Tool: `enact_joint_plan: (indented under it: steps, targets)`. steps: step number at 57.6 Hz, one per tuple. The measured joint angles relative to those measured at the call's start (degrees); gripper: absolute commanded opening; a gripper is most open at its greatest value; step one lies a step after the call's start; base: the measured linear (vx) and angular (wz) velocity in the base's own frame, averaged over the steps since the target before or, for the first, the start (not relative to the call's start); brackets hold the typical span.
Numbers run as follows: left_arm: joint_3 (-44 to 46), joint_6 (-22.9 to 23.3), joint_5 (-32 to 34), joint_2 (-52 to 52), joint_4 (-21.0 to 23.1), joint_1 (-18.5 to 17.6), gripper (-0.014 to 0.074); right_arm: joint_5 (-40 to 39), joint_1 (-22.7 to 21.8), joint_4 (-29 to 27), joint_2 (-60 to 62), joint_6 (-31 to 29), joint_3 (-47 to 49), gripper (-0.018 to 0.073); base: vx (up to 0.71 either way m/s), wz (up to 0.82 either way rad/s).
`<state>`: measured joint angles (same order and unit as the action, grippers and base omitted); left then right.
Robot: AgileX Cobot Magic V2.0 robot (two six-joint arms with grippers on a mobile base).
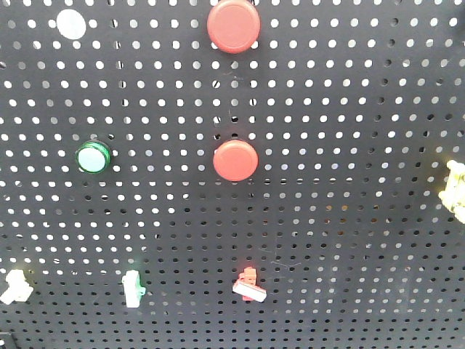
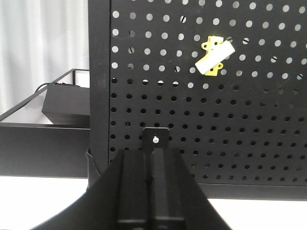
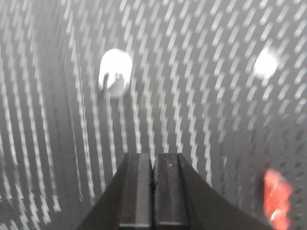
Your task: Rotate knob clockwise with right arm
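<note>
Closest in the right wrist view, the right gripper (image 3: 153,191) has its two dark fingers pressed together with nothing between them, and it touches nothing. The left gripper (image 2: 151,191) looks equally closed and empty in its own view, parked low in front of the board. I judge the task to be at the approach step: no knob is grasped, and the right wrist picture is smeared into streaks, so little in it can be read firmly. Ahead of the right claw sit a white blob (image 3: 115,72) up and to the left, a second pale spot (image 3: 266,64) to the right, and a red shape (image 3: 277,199) at the lower right. Which of them is the target I cannot tell. On the black pegboard (image 1: 349,182), the turnable pieces line the bottom row: a green knob (image 1: 132,289), a red knob (image 1: 249,285), and a pale one (image 1: 14,286) at the left edge. Above them are a green button (image 1: 94,157) and two red buttons (image 1: 235,161) (these are pushers, not turners). The next move calls for parting the fingers, squaring them across the chosen knob's bar, closing, then twisting the wrist clockwise. A yellow knob (image 2: 214,56) shows in the left wrist view, and beyond the board's edge stand a black box (image 2: 64,106) on a framed shelf and a pale curtain (image 2: 38,38).
</note>
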<state>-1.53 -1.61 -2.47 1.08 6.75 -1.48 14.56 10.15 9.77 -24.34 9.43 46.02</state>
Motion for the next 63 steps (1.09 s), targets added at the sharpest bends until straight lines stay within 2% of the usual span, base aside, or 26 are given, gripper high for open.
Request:
enact_joint_plan:
  steps: [7,11,44,52,63]
  targets:
    - [0.0,0.0,0.0,0.0,0.0,0.0,-0.0006,-9.3,0.0,0.3,-0.4,-0.8,-8.8,-0.0008,0.00,0.00]
    - [0.0,0.0,0.0,0.0,0.0,0.0,-0.0006,-11.8,0.0,0.4,-0.6,-0.8,-12.8,-0.0008,0.00,0.00]
    - [0.0,0.0,0.0,0.0,0.0,0.0,-0.0006,-13.2,-0.6,-0.2,2.6,-1.7,-33.2,-0.0008,0.00,0.00]
    - [0.0,0.0,0.0,0.0,0.0,0.0,-0.0006,-13.2,-5.7,-6.6,10.3,-3.4,-40.0,-0.0008,0.00,0.00]
    - [0.0,0.0,0.0,0.0,0.0,0.0,-0.0006,-12.4,-14.3,-6.9,21.4,-3.6,-47.5,-0.0008,0.00,0.00]
